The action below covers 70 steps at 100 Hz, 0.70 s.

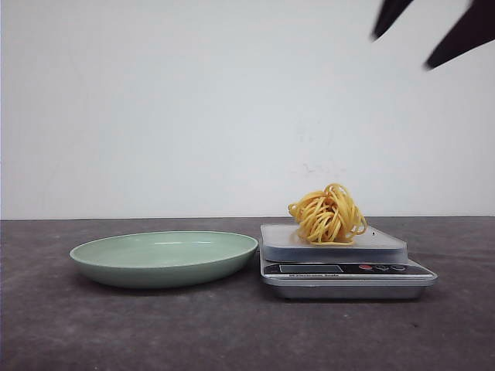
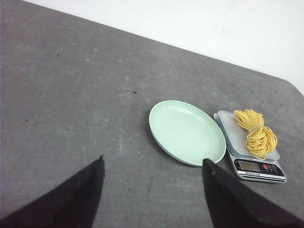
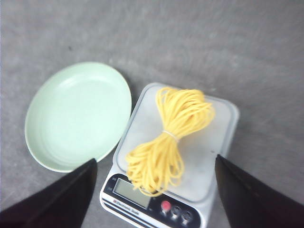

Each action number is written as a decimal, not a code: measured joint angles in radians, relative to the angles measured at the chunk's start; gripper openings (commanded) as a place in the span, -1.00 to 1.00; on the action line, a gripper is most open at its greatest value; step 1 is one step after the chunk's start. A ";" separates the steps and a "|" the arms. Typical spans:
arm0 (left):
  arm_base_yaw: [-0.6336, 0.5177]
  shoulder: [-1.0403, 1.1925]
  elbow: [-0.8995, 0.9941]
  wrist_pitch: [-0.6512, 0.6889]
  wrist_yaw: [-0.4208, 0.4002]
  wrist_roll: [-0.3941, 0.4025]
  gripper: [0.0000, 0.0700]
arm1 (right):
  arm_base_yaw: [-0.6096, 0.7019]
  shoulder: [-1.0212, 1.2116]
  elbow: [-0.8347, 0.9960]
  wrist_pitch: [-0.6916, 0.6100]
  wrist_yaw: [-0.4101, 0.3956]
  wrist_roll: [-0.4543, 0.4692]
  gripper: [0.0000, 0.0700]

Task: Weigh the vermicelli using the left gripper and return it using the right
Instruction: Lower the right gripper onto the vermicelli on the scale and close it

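Note:
The vermicelli (image 1: 328, 214), a yellow nest of thin strands, lies on the platform of a silver kitchen scale (image 1: 340, 267). It also shows in the left wrist view (image 2: 256, 133) and the right wrist view (image 3: 172, 139). The pale green plate (image 1: 165, 257) stands empty left of the scale. My right gripper (image 1: 424, 29) is open, high above the scale, and in its wrist view (image 3: 154, 166) it hangs over the vermicelli. My left gripper (image 2: 152, 164) is open and empty, well away from the plate (image 2: 186, 132); it is out of the front view.
The scale's display and buttons (image 3: 156, 202) face the table's front edge. The plate (image 3: 78, 115) nearly touches the scale's left side. The dark grey tabletop (image 1: 93, 325) ends at a white wall behind.

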 measured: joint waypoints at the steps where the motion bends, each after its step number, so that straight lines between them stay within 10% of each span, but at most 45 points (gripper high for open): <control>1: 0.000 0.000 0.000 0.000 0.000 0.000 0.09 | 0.002 0.012 0.005 0.000 0.000 0.002 0.38; 70: 0.000 0.000 0.000 -0.031 0.000 0.019 0.09 | 0.026 0.399 0.079 0.050 0.000 0.060 0.37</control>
